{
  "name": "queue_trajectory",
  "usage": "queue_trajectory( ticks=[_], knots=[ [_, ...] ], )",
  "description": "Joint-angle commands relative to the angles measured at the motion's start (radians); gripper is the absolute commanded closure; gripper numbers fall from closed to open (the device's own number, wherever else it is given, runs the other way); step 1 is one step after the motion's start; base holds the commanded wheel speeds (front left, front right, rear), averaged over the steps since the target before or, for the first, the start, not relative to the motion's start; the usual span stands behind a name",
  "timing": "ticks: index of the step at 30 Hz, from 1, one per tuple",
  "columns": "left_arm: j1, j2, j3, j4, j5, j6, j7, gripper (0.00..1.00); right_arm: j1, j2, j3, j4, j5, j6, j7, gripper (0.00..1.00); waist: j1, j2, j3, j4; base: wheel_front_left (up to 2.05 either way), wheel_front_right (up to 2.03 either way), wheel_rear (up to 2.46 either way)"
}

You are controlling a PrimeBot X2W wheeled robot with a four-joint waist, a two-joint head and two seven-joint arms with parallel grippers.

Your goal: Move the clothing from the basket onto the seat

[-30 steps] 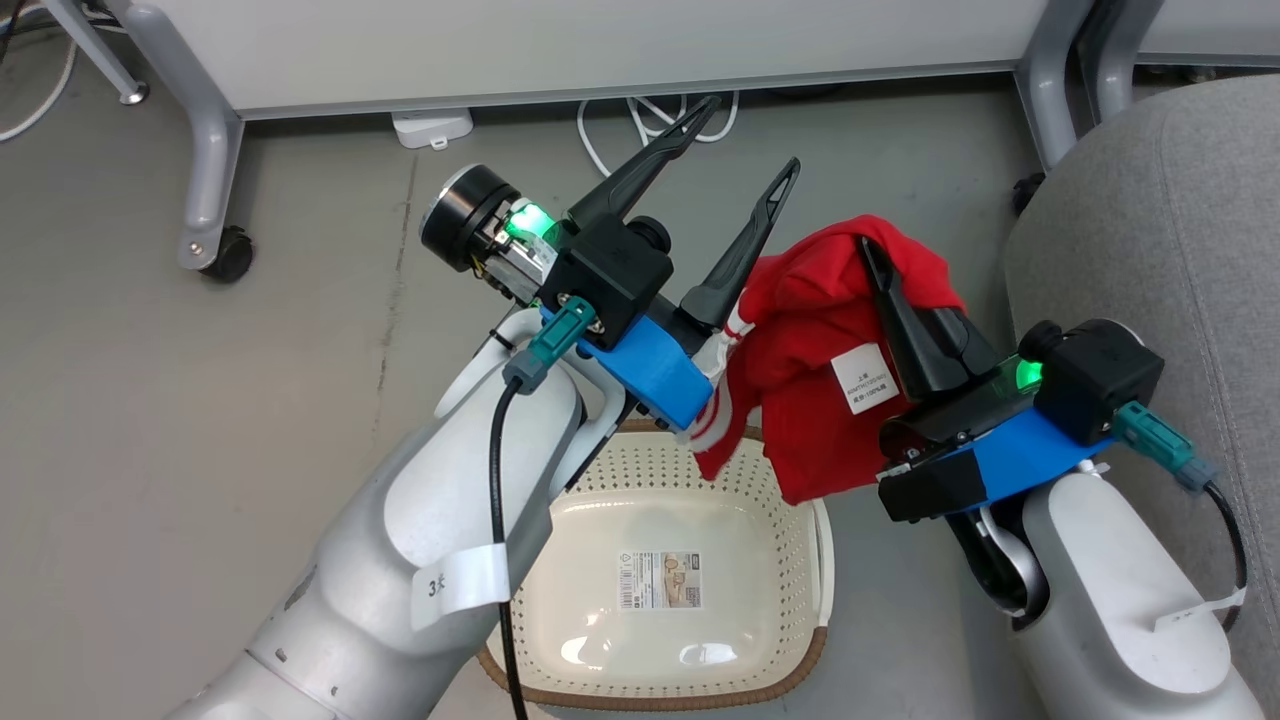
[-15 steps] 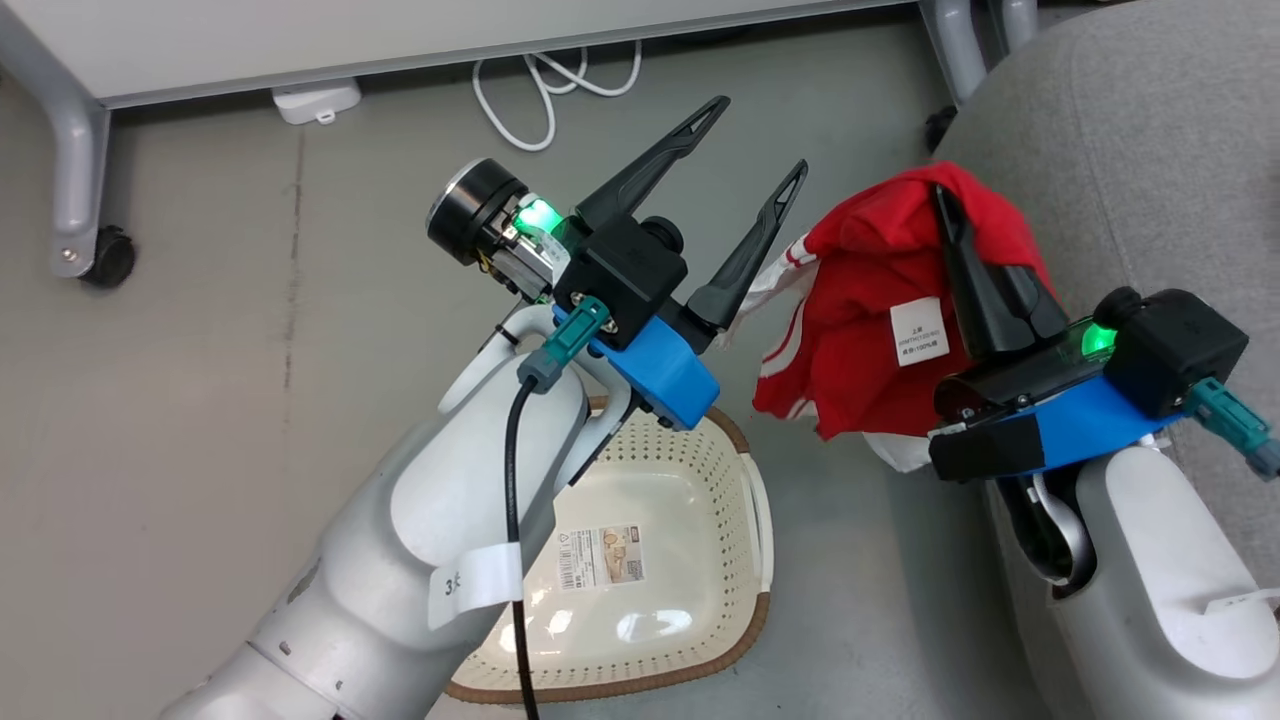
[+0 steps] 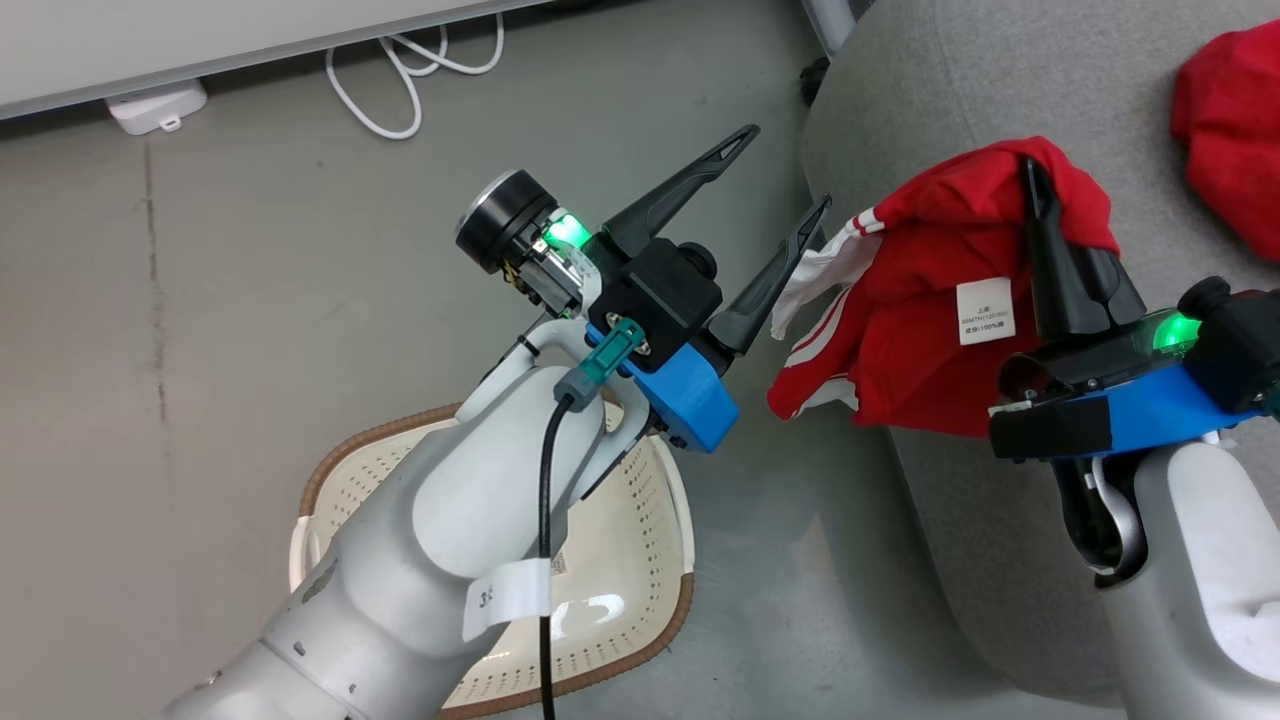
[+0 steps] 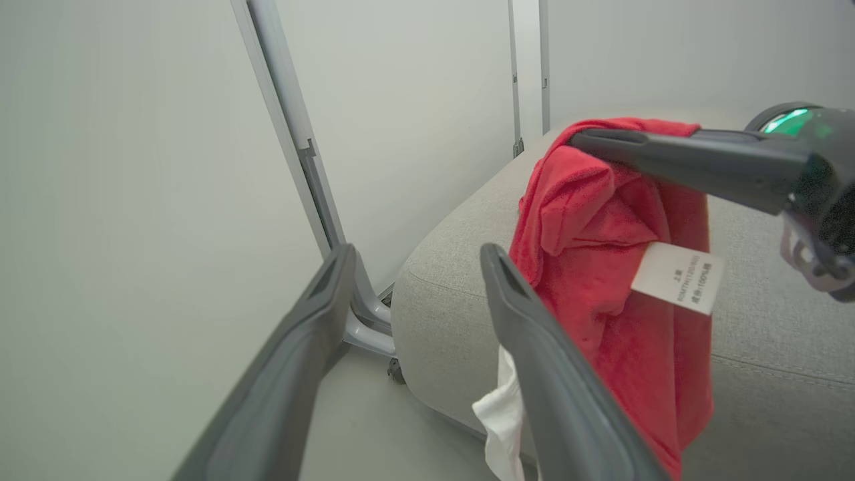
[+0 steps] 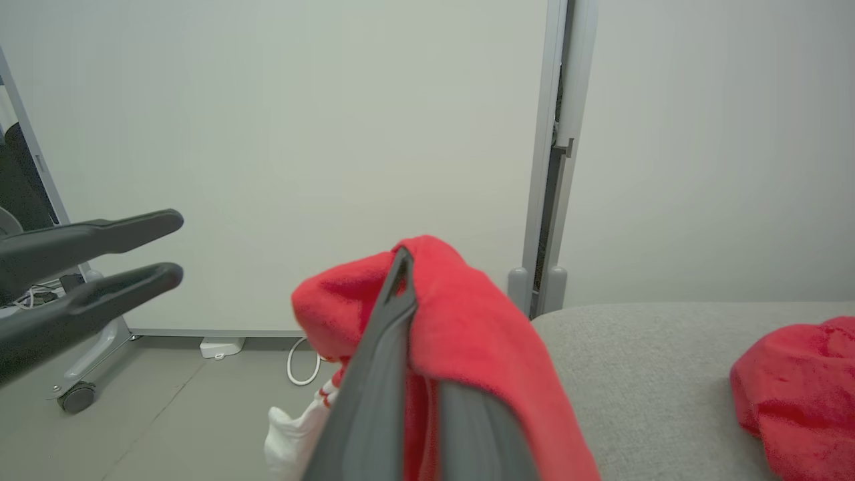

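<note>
As it hangs limp and light, the red garment (image 3: 930,330) likely wants a bunched-fold grip. Right tool (image 3: 1032,180) clamps its top fold; left tool (image 3: 788,168) stands wide, empty.

Bare grey seat (image 3: 950,90) lies free at 1 o'clock, between the hanging garment (image 3: 900,330) pinched in the right hand (image 3: 1032,175) and the second red garment (image 3: 1230,130) heaped at 2 o'clock. The left hand (image 3: 788,165), fingers spread, crowds the hanging garment's 9 o'clock side. The left forearm (image 3: 480,520) overhangs the basket (image 3: 650,540). The floor (image 3: 200,300) at 9 o'clock is passable.
</note>
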Motion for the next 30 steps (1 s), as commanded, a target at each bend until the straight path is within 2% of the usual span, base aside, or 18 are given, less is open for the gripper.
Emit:
queue_trajectory(
  ticks=[1,16,30],
  knots=[
    [-0.016,0.004,-0.006,0.003,0.001,-0.002,-0.005,0.00,0.015,0.004,-0.007,-0.006,0.000,0.000,-0.004,1.00,0.0000,0.0000,0.009,-0.018,0.00,0.00,0.00],
    [-0.020,0.006,-0.100,0.033,-0.029,-0.002,-0.005,0.00,0.067,0.025,-0.082,-0.017,-0.006,0.000,-0.004,1.00,0.0000,0.0000,0.039,-0.091,0.00,0.00,0.00],
    [-0.028,0.007,-0.114,0.039,-0.043,-0.002,-0.005,0.00,0.061,0.029,-0.085,-0.021,-0.019,0.000,-0.004,1.00,0.0000,0.0000,0.039,-0.101,0.00,0.00,0.00]
  ],
)
